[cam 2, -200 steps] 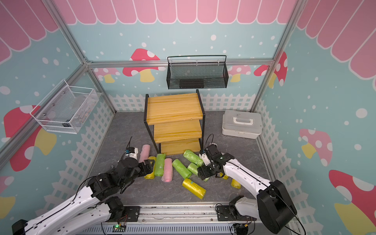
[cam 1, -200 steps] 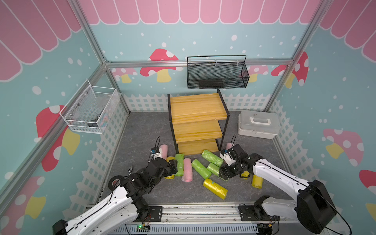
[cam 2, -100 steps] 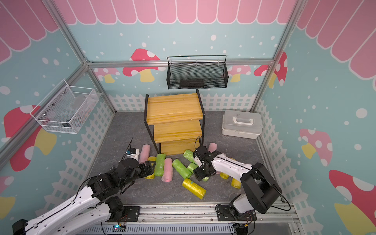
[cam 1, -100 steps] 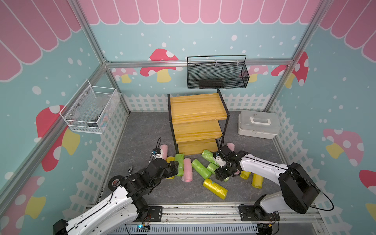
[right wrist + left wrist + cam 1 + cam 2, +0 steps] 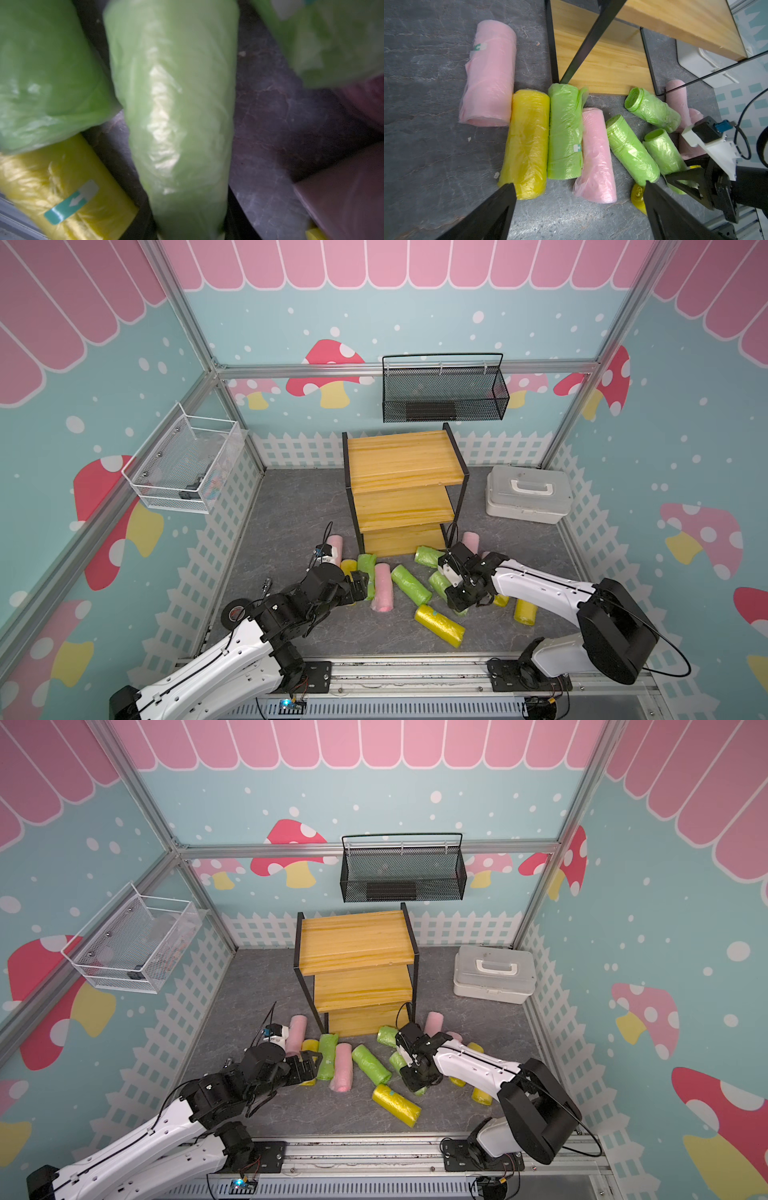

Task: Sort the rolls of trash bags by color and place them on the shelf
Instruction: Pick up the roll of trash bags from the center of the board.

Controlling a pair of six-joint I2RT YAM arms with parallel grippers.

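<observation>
Far left on the wall, a white wire basket hangs clear of the work. It holds one small dark item; the rest is too faint to name.

Below it, the left gripper hovers low over the grey stone-look floor. Its jaws are spread wide and empty. They frame a yellow crinkly plastic roll, a lime-green plastic roll and a pale pink plastic roll, which lie side by side and touching. The spread is probably set to span one roll's girth.

At centre, the stepped shelf of honey wooden boards in a black frame has all three boards bare. Every roll in view lies on the floor at its foot.

Above it, a black mesh basket shows only a dark flat patch at the bottom, which I cannot identify.

To the right, the right gripper has its jaws closed across the near end of another lime-green roll. This roll lies on the floor and looks squeezed narrow there, likely an end grip for lifting it out of the crowd.

Far right, the lidded white plastic case is closed, so its contents are hidden.
</observation>
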